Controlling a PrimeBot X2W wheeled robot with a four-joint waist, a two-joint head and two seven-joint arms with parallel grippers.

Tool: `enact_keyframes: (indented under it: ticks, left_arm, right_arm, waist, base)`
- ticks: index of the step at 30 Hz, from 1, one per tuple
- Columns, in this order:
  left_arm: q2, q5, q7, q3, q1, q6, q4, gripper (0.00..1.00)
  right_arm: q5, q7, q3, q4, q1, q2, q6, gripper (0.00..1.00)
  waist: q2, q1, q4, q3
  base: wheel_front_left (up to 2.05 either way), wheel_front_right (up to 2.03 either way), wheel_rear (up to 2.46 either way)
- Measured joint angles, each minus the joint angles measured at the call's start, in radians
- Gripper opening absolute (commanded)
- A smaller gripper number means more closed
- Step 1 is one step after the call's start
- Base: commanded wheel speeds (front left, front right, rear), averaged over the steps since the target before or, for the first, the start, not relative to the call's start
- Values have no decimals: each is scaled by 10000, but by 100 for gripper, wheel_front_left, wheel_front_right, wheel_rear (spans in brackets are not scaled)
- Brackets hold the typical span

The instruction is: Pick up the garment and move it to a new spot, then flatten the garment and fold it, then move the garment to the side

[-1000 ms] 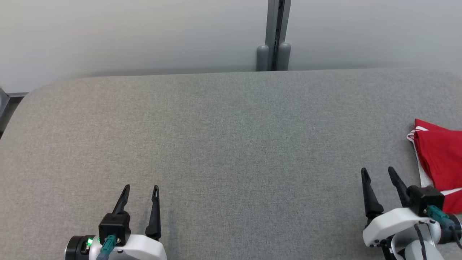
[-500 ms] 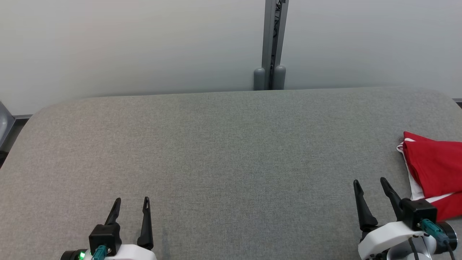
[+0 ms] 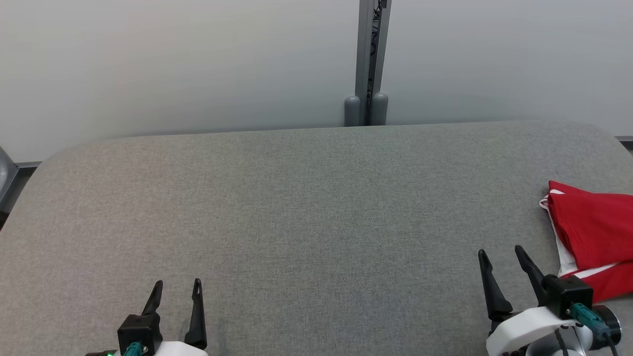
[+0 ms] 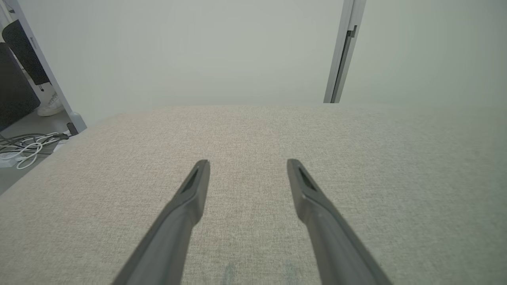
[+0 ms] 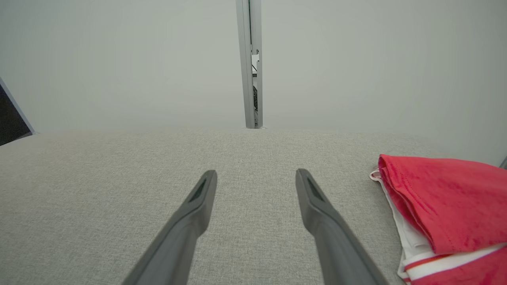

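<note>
The garment (image 3: 593,232) is red with white trim and lies folded at the right edge of the grey padded table (image 3: 306,207); it also lies at the right of the right wrist view as the garment (image 5: 447,213). My right gripper (image 3: 499,254) stands open just left of it, fingers apart with nothing between them, seen again as the right gripper (image 5: 255,174). My left gripper (image 3: 177,286) is open and empty near the front left of the table, shown too as the left gripper (image 4: 246,162).
A pale wall runs behind the table, with a grey post (image 3: 368,59) at its middle. White cables (image 4: 23,146) lie on the floor off the table's left edge. A dark panel (image 4: 16,79) stands there too.
The head camera has tilted up, so table, garment and both grippers sit lower in the picture. Both grippers stay open; the garment lies as before.
</note>
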Motion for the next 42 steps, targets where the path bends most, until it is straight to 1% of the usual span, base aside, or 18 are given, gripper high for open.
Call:
enact_keyframes:
  ticks: [11, 12, 13, 18, 21, 24, 25, 28, 30, 34, 36, 42]
  left_arm:
    - [-2, 8, 0, 31, 30, -13, 73, 100]
    - [6, 29, -2, -52, 14, -88, 127, 100]
    - [-13, 12, -4, 105, 94, -31, 92, 100]
    - [-4, 12, 0, 48, 67, -29, 117, 100]
    - [-13, -4, -2, 27, 16, -31, 121, 100]
    - [-4, -307, 0, 19, 22, -284, 167, 100]
    - [-19, -307, 4, 17, 52, -282, 234, 0]
    - [-82, -322, 42, 15, 251, -282, 489, 0]
    - [-104, -533, 174, 56, 296, -297, 575, 0]
    - [-102, -1515, 437, 205, 276, -424, 502, 0]
    - [-102, -1697, 485, 228, 270, -466, 468, 0]
    - [-100, -2801, 717, 347, 206, -593, 278, 0]
  right_arm:
    - [117, 0, 178, 123, 2, 0, 0, 100]
    - [109, 0, 50, 128, 35, 36, 13, 100]
    - [117, 0, 244, 203, -3, -10, -19, 100]
    - [88, 0, 190, 270, -46, 4, 0, 100]
    - [84, 0, 199, 290, -58, -15, 0, 100]
    - [104, 0, 199, 303, -58, 8, 0, 100]
    - [100, 10, 198, 345, -19, 27, 0, 0]
    - [102, 50, 194, 604, 238, 121, 0, 0]
    - [314, 159, 148, 677, 331, 150, 0, 0]
    - [1342, 441, 31, 570, 308, 144, 0, 0]
    - [1526, 472, 13, 533, 308, 146, 0, 0]
    - [2683, 709, -100, 278, 309, 142, 0, 0]
  waist:
    - [0, 0, -9, 52]
    - [0, 0, -17, 60]
    - [0, 0, -55, 68]
    - [0, 0, -638, 135]
    - [0, 0, -785, 216]
    - [0, -1, -802, 250]
    - [0, 0, -802, 249]
    - [0, 0, -802, 250]
    - [0, 0, -793, 251]
    - [0, 0, -762, 251]
    - [0, 0, -755, 251]
    - [0, 0, -719, 253]
  base:
    - [0, 0, 0]
    - [0, 0, 0]
    - [0, 0, 0]
    - [0, 0, 0]
    - [0, 0, 0]
    - [0, 0, 0]
    - [0, 0, 0]
    - [0, 0, 0]
    - [0, 0, 0]
    - [0, 0, 0]
    - [0, 0, 0]
    - [0, 0, 0]
